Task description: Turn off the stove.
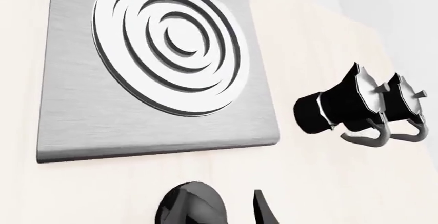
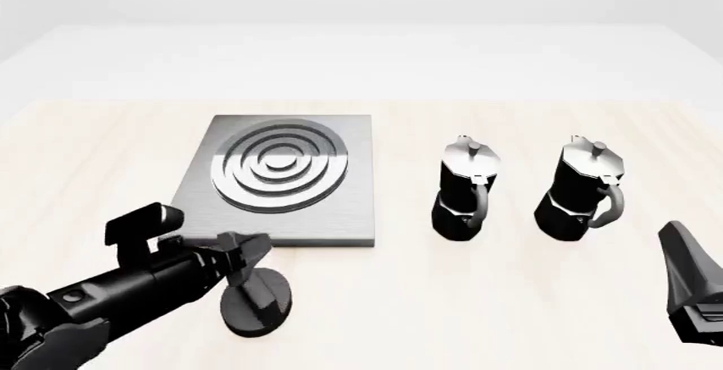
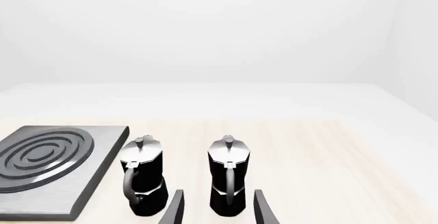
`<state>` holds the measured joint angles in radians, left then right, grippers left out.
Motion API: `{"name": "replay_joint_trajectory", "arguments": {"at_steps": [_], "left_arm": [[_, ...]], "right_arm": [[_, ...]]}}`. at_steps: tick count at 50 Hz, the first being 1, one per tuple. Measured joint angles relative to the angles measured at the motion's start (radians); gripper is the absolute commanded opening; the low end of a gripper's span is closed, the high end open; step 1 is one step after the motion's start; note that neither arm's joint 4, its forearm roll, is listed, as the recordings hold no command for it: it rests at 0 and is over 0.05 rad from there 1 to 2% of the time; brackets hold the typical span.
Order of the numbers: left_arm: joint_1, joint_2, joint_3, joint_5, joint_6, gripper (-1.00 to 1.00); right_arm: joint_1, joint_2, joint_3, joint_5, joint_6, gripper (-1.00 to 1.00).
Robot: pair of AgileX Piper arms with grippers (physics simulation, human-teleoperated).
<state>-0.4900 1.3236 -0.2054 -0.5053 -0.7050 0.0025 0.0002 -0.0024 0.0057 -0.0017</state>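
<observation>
The stove (image 2: 339, 209) is a flat grey metal plate with a ringed silver burner (image 2: 277, 171), left of the table's middle; it also shows as the stove (image 1: 75, 106) and the stove (image 3: 89, 178). Its black round knob (image 2: 257, 306) sits on the table just in front of the plate. My left gripper (image 2: 251, 260) hovers right at the knob, open; in the left wrist view the knob (image 1: 192, 206) lies close by one finger (image 1: 263, 211), and the other finger is in plain view. My right gripper (image 2: 676, 234) stands open at the front right, with nothing between its fingers (image 3: 172, 208).
Two black-and-silver moka pots (image 2: 466, 188) (image 2: 582, 188) stand upright side by side right of the stove, directly ahead of my right gripper. The pale wooden table (image 2: 102, 150) ends at a far edge behind the stove.
</observation>
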Motion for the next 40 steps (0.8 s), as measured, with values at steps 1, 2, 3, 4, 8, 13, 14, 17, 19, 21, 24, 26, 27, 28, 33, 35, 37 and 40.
{"name": "replay_joint_trajectory", "arguments": {"at_steps": [1,2,3,4,8,13,14,17,19,21,24,26,27,28,33,35,37,40], "left_arm": [[-0.001,0.012,-0.008,-0.004,0.002,1.0],[-0.003,0.023,-0.016,-0.008,0.003,1.0],[-0.005,0.034,-0.025,-0.011,0.005,1.0],[-0.008,0.045,-0.033,-0.013,0.006,1.0],[-0.024,0.092,-0.073,-0.017,0.007,1.0],[-0.046,0.138,-0.117,-0.012,0.001,1.0],[-0.05,0.145,-0.125,-0.011,0.0,1.0],[-0.06,0.169,-0.15,-0.005,-0.003,1.0],[-0.064,0.183,-0.166,0.0,-0.003,1.0],[-0.066,0.194,-0.18,0.006,-0.001,1.0],[-0.067,0.204,-0.197,0.018,0.003,1.0],[-0.067,0.206,-0.204,0.026,0.006,1.0],[-0.066,0.204,-0.205,0.031,0.009,1.0],[-0.065,0.202,-0.206,0.036,0.011,1.0],[-0.053,0.168,-0.198,0.067,0.031,1.0],[-0.048,0.144,-0.19,0.083,0.039,1.0],[-0.044,0.115,-0.182,0.101,0.048,1.0],[-0.039,0.065,-0.169,0.131,0.061,1.0]], "right_arm": [[0.0,0.0,0.0,0.0,0.0,1.0],[0.0,0.0,0.0,0.0,0.0,1.0],[0.0,0.0,0.0,0.0,0.0,1.0],[0.0,0.0,0.0,0.0,0.0,1.0],[0.0,0.0,0.0,0.0,0.0,1.0],[0.0,0.0,0.0,0.0,0.0,1.0],[0.0,0.0,0.0,0.0,0.0,1.0],[0.0,0.0,0.0,0.0,0.0,1.0],[0.0,0.0,0.0,0.0,0.0,1.0],[0.0,0.0,0.0,0.0,0.0,1.0],[0.0,0.0,0.0,0.0,0.0,1.0],[0.0,0.0,0.0,0.0,0.0,1.0],[0.0,0.0,0.0,0.0,0.0,1.0],[0.0,0.0,0.0,0.0,0.0,1.0],[0.0,0.0,0.0,0.0,0.0,1.0],[0.0,0.0,0.0,0.0,0.0,1.0],[0.0,0.0,0.0,0.0,0.0,1.0],[0.0,0.0,0.0,0.0,0.0,1.0]]}}
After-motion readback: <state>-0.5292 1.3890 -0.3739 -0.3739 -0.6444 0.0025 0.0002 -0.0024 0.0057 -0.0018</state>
